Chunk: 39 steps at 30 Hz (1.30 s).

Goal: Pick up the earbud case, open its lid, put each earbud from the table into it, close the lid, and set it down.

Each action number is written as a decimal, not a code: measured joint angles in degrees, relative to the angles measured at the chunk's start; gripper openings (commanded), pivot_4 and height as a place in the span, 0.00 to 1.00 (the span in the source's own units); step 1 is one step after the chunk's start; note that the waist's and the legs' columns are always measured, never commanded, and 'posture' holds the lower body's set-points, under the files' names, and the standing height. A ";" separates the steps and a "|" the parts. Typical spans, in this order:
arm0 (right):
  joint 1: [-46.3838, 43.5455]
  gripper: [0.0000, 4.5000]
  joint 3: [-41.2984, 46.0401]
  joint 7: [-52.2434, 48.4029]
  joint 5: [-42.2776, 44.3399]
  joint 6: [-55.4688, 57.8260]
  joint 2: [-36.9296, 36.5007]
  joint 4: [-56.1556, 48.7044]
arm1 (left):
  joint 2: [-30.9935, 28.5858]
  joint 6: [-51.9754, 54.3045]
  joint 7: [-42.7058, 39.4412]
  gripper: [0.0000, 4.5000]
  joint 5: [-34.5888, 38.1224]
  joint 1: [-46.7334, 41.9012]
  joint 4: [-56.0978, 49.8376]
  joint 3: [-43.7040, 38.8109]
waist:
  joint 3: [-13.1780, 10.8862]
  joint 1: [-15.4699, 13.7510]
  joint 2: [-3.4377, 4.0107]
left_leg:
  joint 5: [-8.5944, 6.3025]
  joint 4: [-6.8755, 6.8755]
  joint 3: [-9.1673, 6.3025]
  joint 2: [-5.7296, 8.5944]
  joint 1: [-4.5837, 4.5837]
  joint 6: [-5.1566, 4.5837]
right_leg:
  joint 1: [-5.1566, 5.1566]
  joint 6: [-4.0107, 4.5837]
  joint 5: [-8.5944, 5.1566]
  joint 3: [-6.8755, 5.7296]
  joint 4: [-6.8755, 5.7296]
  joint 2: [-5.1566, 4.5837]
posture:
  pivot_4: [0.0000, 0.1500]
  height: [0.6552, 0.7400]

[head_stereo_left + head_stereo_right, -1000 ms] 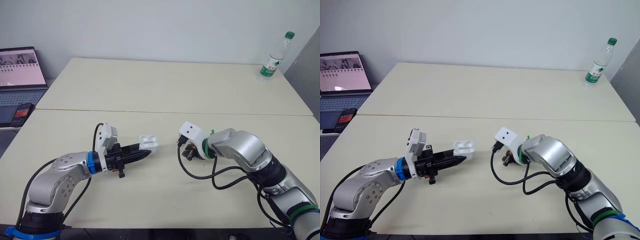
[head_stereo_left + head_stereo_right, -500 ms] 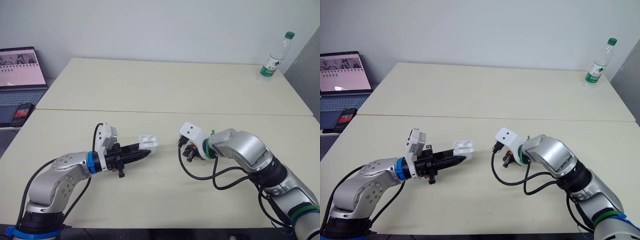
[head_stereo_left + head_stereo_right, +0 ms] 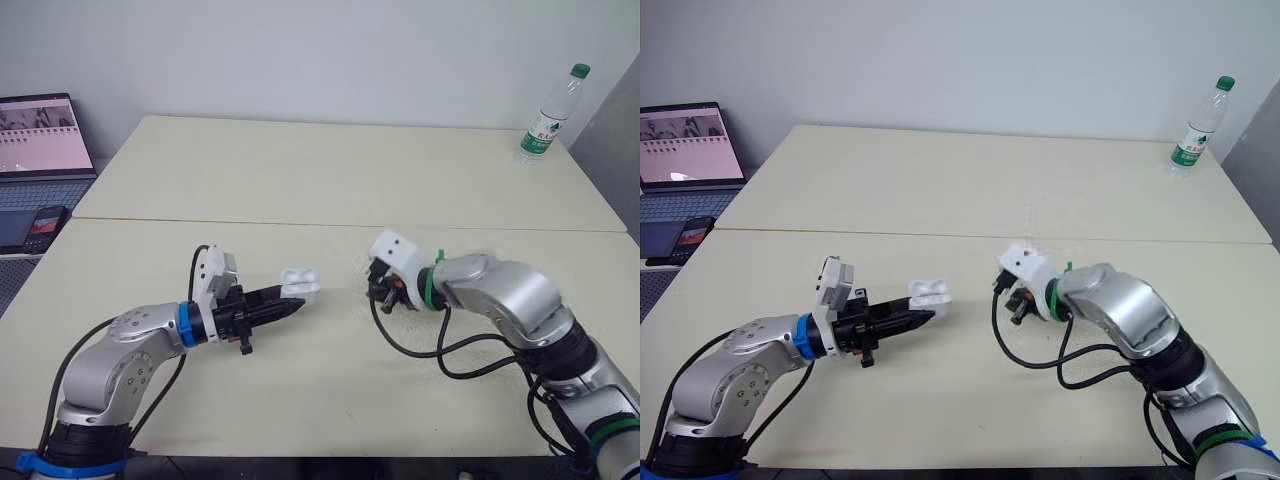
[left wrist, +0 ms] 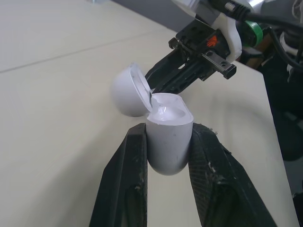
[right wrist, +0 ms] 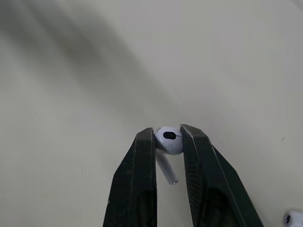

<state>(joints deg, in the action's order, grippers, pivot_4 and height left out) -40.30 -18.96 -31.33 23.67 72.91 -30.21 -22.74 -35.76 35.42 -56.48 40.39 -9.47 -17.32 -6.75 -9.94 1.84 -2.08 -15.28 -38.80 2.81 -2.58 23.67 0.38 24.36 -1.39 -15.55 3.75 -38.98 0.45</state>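
Observation:
The white earbud case (image 4: 165, 142) has its lid swung open, and my left gripper (image 3: 291, 303) is shut on its body, holding it just above the cream table (image 3: 330, 180). My right gripper (image 5: 168, 135) is shut on a white earbud (image 5: 168, 140), its stem hanging down between the fingers (image 5: 142, 170). In the eye views this right gripper (image 3: 386, 297) hovers a short way to the right of the case (image 3: 299, 286), apart from it. A second earbud (image 5: 292, 218) lies on the table close by.
A plastic water bottle (image 3: 548, 112) stands at the far right corner of the table. A laptop (image 3: 40, 140) and a phone (image 3: 40, 225) sit off the table's left side. A seam (image 3: 330, 225) runs across between the two tabletops.
My right arm has shifted slightly right and up with the earbud. The left gripper and the open case have stayed where they were.

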 measured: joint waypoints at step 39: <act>31.94 0.70 8.84 -43.49 -18.37 -65.32 -37.39 17.62 | 3.27 -0.07 1.80 0.18 -0.03 -4.56 -0.17 2.62 | -0.04 -0.13 0.00 | 0.02 -0.02 0.31 -0.09 -0.98 0.01 | -0.84 -0.05 -0.03 0.28 0.00 0.23 | 1.00 0.95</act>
<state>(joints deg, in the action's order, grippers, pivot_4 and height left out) -8.36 -10.12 -74.82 5.30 7.59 -67.59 -5.12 -32.49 35.35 -54.68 40.36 -14.03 -17.49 -4.14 -9.98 1.71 -2.08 -15.27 -38.82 3.12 -2.67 22.69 0.39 23.52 -1.44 -15.58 4.03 -38.98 0.69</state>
